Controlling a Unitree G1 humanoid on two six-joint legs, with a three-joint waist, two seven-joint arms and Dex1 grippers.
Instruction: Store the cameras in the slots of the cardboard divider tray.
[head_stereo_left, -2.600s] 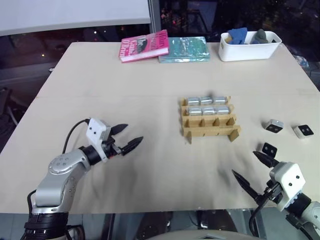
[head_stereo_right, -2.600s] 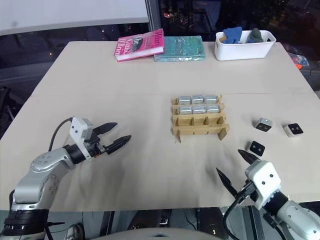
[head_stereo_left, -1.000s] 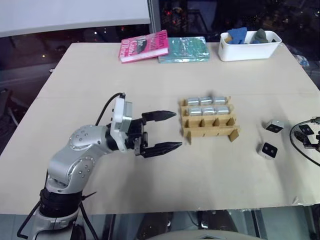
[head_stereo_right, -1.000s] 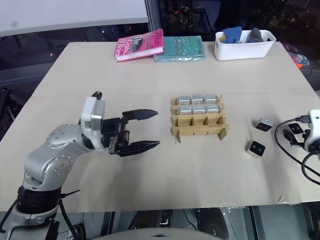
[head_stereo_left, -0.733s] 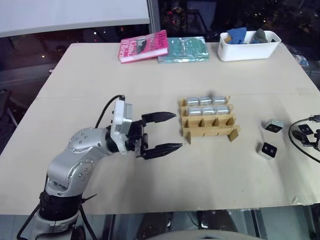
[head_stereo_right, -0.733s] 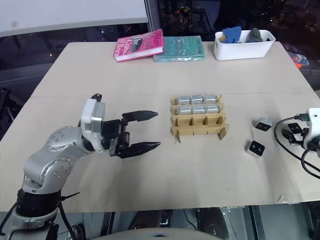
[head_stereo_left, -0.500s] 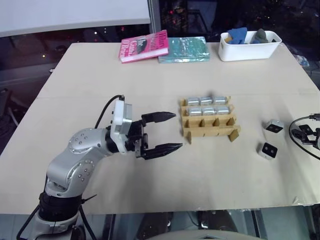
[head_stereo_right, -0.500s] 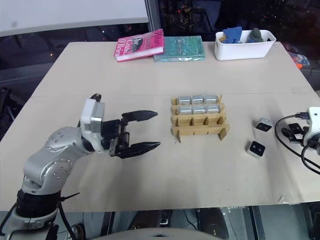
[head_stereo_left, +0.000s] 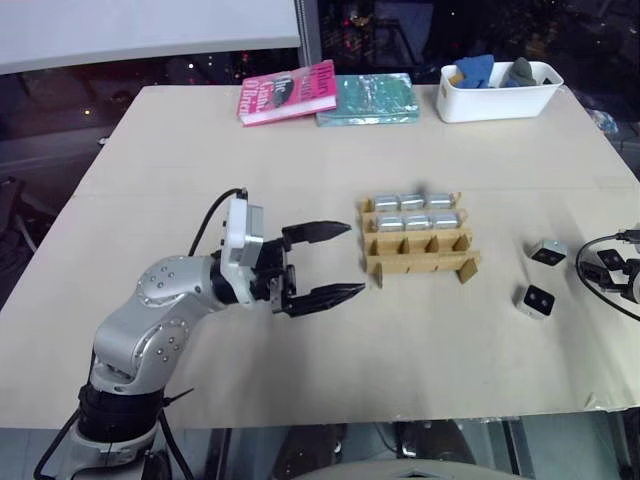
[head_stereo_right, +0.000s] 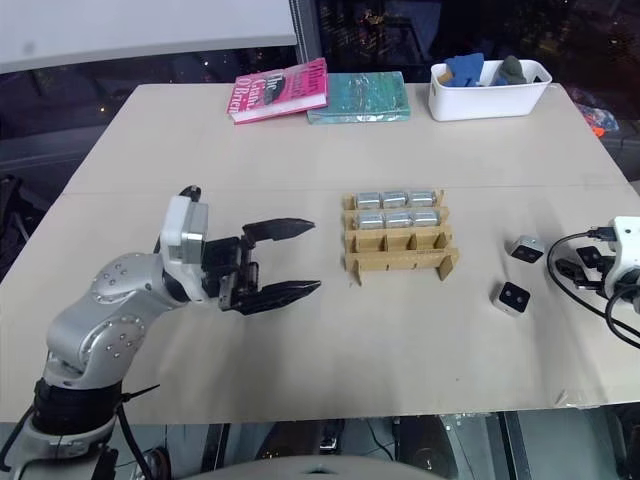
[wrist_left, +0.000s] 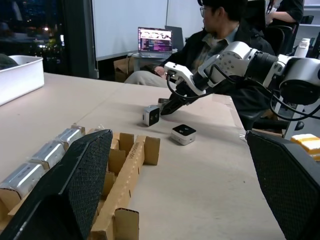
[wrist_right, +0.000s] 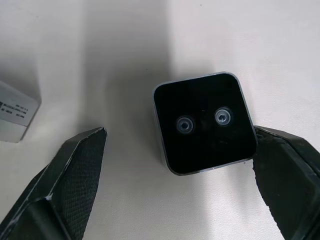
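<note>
**Third camera half hidden at the edge**

One camera (wrist_right: 202, 122) lies on the counter (head_stereo_left: 300, 170) between the wide-open, empty right end effector (wrist_right: 175, 195), partly cropped from the head views. Two cameras lie right of the cardboard divider tray (head_stereo_left: 420, 245). The left end effector (head_stereo_left: 330, 262) gapes, empty.

A pink book (head_stereo_left: 288, 91), a teal book (head_stereo_left: 368, 99) and a white bin (head_stereo_left: 497, 97) line the table's (head_stereo_left: 200, 170) far edge.
</note>
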